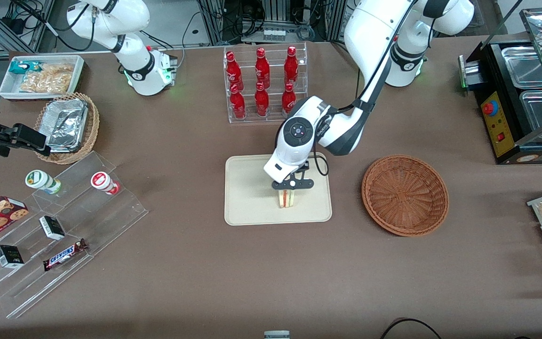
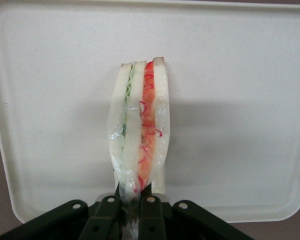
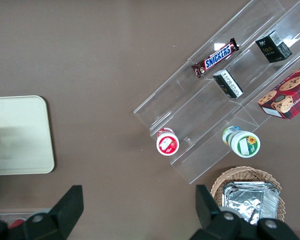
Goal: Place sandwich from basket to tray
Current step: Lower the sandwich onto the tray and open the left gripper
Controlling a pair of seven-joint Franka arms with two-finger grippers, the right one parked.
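Holding the sandwich (image 2: 139, 131) pinched upright in our claw (image 1: 292, 185) over the tray (image 1: 247, 188), we risk it toppling sideways once released on its narrow edge.

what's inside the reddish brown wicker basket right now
Nothing: the basket shows only bare weave. The sandwich is over the tray, pinched by the gripper; whether it touches the tray is unclear.
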